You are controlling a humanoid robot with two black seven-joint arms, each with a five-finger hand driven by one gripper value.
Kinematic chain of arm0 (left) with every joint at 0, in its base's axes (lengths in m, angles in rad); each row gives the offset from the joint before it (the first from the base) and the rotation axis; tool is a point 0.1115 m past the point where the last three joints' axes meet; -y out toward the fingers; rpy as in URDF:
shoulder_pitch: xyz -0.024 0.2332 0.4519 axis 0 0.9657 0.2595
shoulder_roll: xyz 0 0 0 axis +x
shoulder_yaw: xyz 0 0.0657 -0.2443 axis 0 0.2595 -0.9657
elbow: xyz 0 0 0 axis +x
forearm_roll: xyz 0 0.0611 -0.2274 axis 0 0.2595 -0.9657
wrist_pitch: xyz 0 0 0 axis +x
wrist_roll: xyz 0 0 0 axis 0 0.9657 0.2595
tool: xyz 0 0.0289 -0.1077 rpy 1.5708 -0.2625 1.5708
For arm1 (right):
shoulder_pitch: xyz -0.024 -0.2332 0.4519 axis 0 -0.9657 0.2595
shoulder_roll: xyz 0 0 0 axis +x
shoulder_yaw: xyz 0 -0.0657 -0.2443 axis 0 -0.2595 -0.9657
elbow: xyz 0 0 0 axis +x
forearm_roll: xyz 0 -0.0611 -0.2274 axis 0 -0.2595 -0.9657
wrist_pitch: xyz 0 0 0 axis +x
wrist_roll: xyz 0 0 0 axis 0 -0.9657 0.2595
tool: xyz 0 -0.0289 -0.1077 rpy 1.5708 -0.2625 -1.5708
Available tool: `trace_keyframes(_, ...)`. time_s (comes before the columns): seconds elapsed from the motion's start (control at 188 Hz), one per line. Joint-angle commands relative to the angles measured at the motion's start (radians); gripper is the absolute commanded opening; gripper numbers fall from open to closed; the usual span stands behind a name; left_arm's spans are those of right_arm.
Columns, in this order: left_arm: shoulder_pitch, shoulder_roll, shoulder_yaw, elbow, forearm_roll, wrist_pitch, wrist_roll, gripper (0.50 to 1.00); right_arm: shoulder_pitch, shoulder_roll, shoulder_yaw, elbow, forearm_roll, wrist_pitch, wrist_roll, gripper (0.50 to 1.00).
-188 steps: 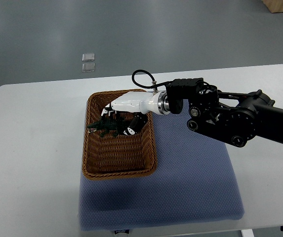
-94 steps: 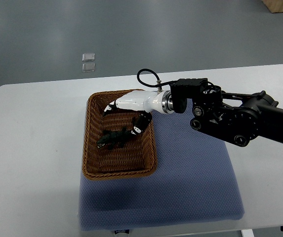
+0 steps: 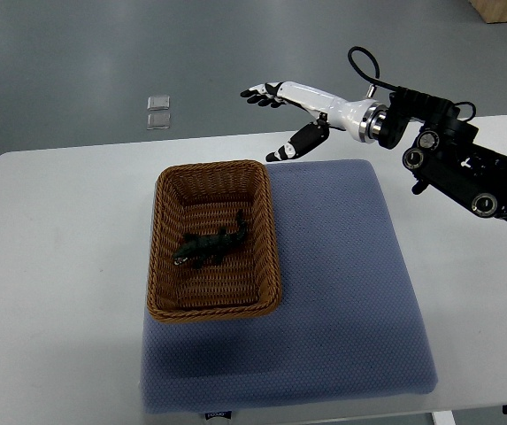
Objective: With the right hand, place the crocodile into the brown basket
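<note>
One blue mat lies on the white table. At its far left corner sits the brown basket, the dark crocodile lying inside. Beyond, the right hand hovers, fingers spread, holding nothing.

Bright, even light from above. The white table shows no glare. A soft shadow lies on the mat just in front of the basket, toward the table's near edge. Everything is sharp.
</note>
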Motion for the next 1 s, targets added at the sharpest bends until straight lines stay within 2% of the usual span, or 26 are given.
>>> trace_keyframes(0.0,0.000,0.000,-0.001,0.000,0.000,0.000,0.000,1.000,-0.052,0.013,0.121,-0.083,0.135,-0.002,0.003,0.913)
trace_keyframes(0.159,0.000,0.000,-0.001,0.000,0.000,0.000,0.000,1.000,-0.102,0.033,0.216,-0.136,0.400,-0.048,0.004,0.913)
trace_keyframes(0.441,0.000,0.000,-0.001,0.000,0.000,0.000,0.000,1.000,-0.185,0.063,0.224,-0.196,0.809,-0.109,0.009,0.913)
trace_keyframes(0.622,0.000,0.000,-0.001,0.000,0.000,0.000,0.000,1.000,-0.201,0.112,0.227,-0.254,0.904,-0.135,0.073,0.913)
trace_keyframes(0.813,0.000,0.000,-0.001,0.000,0.000,0.000,0.000,1.000,-0.214,0.132,0.230,-0.250,0.918,-0.241,0.081,0.913)
trace_keyframes(0.994,0.000,0.000,-0.003,0.000,0.000,0.000,0.000,1.000,-0.224,0.142,0.261,-0.250,0.918,-0.256,0.095,0.915)
